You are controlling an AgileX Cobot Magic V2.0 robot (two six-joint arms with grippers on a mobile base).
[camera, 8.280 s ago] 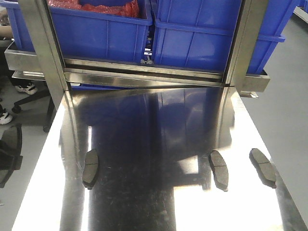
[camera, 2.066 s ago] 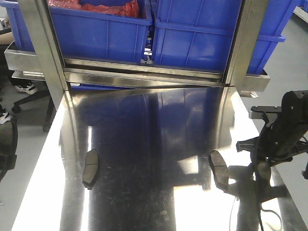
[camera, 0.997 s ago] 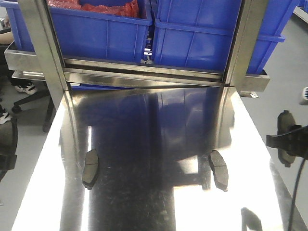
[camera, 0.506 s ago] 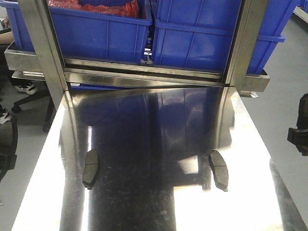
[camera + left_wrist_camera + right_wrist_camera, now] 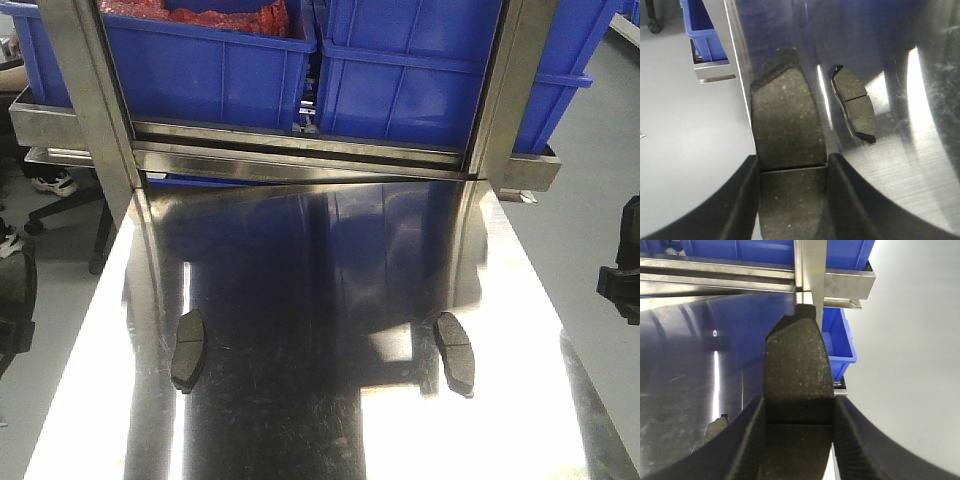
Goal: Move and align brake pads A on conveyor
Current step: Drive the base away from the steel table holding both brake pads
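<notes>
Grey speckled friction facing over dark backing: brake pads A, four pieces, listed by position.

1. Flat curved grey brake pad with a thin cross groove (image 5: 787, 135). Clamped between the left jaws, gripped by its two long edges at the groove; far half projects beyond the tips.
2. Second flat curved grey grooved pad (image 5: 797, 370). Clamped between the right jaws likewise, far half past the tips.
3. Loose grey grooved pad (image 5: 855, 102). Flat on the shiny steel counter (image 5: 920, 150), ahead and to the right of the left jaws, well apart.
4. Loose grey pad, corner only showing (image 5: 715, 429). Flat on the counter, low to the left of the right jaws, apart.

Jaws: both sets spread just to a pad's narrow width and clamped tight on it, touching nothing else.

Handling (judged): stiff, dense for its size, hardly fragile though edges might chip; rough facing should resist slipping, while the polished counter would let a loose pad slide. Best taken across the narrow width at the groove, near the balance point.

Conveyor: dark belt in no view; no pad seen on it.
</notes>
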